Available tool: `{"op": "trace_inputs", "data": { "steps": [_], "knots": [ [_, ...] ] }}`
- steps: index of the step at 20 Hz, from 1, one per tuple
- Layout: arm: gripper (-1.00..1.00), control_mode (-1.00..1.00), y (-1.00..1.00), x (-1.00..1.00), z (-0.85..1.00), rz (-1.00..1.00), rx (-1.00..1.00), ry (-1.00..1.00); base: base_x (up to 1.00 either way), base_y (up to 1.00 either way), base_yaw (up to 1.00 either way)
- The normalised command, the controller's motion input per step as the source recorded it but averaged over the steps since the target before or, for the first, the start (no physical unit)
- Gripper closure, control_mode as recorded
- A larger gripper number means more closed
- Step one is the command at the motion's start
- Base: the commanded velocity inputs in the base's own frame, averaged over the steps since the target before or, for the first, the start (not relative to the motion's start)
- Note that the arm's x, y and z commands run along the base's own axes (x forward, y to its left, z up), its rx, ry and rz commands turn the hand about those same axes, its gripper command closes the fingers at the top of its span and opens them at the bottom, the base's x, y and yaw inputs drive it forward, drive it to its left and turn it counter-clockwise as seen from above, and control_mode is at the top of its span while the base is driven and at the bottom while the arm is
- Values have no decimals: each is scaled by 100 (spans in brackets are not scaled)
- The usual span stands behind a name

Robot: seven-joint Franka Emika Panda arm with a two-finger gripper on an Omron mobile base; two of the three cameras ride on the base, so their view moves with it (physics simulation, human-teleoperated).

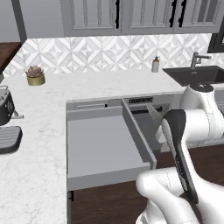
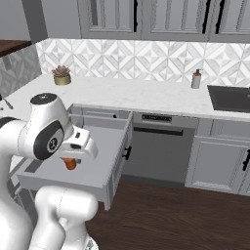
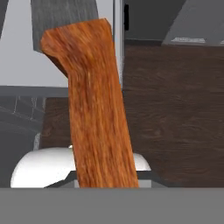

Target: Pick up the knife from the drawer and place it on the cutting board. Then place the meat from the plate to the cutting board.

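The wide grey drawer (image 1: 100,148) (image 2: 95,171) stands pulled out from under the marble counter. My gripper (image 2: 72,157) hangs over the drawer's left part in the right base view, shut on the knife (image 2: 71,164), whose orange-brown end pokes out below the hand. In the hand view the knife's wooden handle (image 3: 98,109) runs up from the bottom, with the grey blade (image 3: 61,15) at the top, above the dark wood floor. The cutting board, the plate and the meat are out of view.
A potted succulent (image 1: 35,75) (image 2: 61,75) and a soap dispenser (image 1: 155,64) (image 2: 196,78) stand at the back of the counter. A dark sink (image 1: 197,74) (image 2: 229,97) lies to the right. A coffee machine sits far left. The dishwasher front (image 2: 161,146) is beside the drawer.
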Motion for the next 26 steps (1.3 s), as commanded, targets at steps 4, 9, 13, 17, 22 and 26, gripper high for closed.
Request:
{"op": "trace_inputs", "data": {
  "steps": [4, 9, 13, 17, 22, 26],
  "knots": [
    [100, -100, -12, 0, -11, -94, 0, 0, 0, 0, 0],
    [100, -100, -2, 86, -3, -19, 5, -9, 0, 0, 0],
    [100, -100, -6, 17, 0, 5, 0, 0, 0, 0, 0],
    [100, -100, -7, 3, 0, 4, 0, 0, 0, 0, 0],
    [100, -100, -2, 1, 0, 2, 0, 0, 0, 0, 0],
    [100, 100, 0, -6, -1, 0, 0, 0, -50, -21, -5]
  ]
}}
